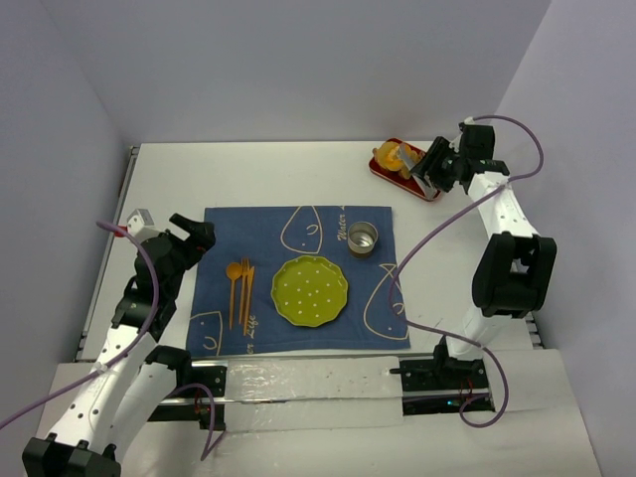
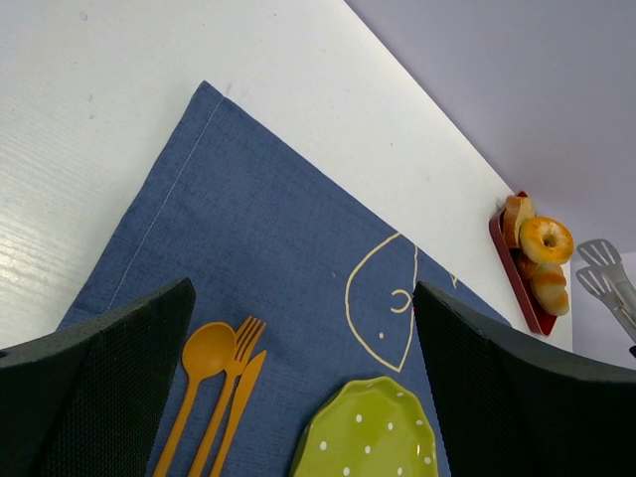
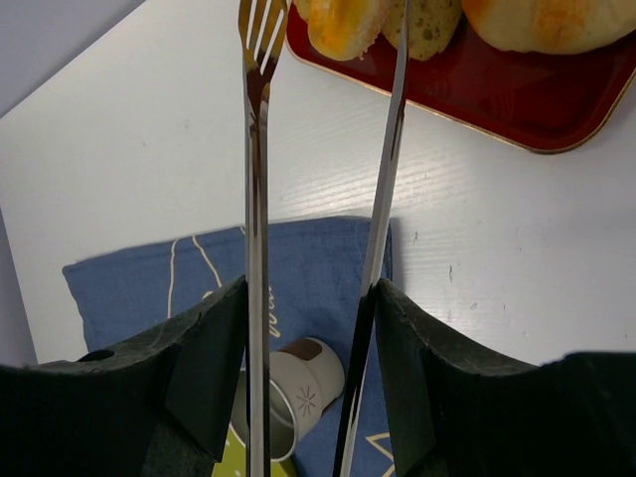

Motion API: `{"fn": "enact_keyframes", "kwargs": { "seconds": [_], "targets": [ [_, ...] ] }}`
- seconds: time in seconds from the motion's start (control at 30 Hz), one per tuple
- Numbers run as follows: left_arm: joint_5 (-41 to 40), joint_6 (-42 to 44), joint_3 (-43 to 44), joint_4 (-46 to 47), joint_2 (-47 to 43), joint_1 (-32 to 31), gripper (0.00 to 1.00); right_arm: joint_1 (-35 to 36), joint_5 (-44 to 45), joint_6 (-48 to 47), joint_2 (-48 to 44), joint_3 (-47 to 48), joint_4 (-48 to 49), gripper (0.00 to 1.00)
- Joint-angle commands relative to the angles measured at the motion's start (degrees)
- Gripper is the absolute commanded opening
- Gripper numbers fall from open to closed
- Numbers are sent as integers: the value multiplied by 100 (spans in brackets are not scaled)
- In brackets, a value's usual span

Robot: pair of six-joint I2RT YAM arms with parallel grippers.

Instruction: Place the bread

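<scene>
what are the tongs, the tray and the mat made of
Tongs: polished metal by the look, thin mirror-bright strips. Tray: glossy red, probably plastic or lacquer, with a gold-toned edge. Mat: blue woven cloth, with a stitched hem showing along its edge.

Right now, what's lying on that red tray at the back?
On the red tray: the ring-shaped bread, a pale tan piece and a lumpy roll. Whatever lies beneath them is covered; the tongs hide part from above.
</scene>
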Motion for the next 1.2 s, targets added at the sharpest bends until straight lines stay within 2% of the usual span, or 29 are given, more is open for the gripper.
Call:
{"fn": "enact_keyframes", "kwargs": {
  "seconds": [0.0,0.2,0.23,0.3,0.53,0.7,0.83,1.0,1.03,1.17],
  "targets": [
    [-71,98,74,79,-3,4,99,-47,-180,-58,313,427,1,59],
    [-97,90,71,64,-11,4,99,-45,-250,5,774,702,-23,60],
    [-97,96,68,70,-17,4,99,-45,-264,29,798,691,18,55],
    [-97,98,65,72,-28,4,99,-45,-256,65,757,644,114,40],
    [-87,90,65,57,-20,4,99,-62,-330,84,365,431,392,22],
    [-62,90,56,62,-68,4,99,-73,-567,46,-126,351,512,22],
    [-22,90,48,73,-82,4,99,-44,-1090,-107,-754,291,393,22],
    [63,81,21,136,-63,4,99,168,-1707,-31,-1730,-572,489,22],
    [80,81,22,151,-55,4,99,276,-1737,-41,-2079,-750,478,22],
    [183,90,20,182,-59,4,99,1506,-1412,-152,-3251,-1825,292,22]
  ]
}}
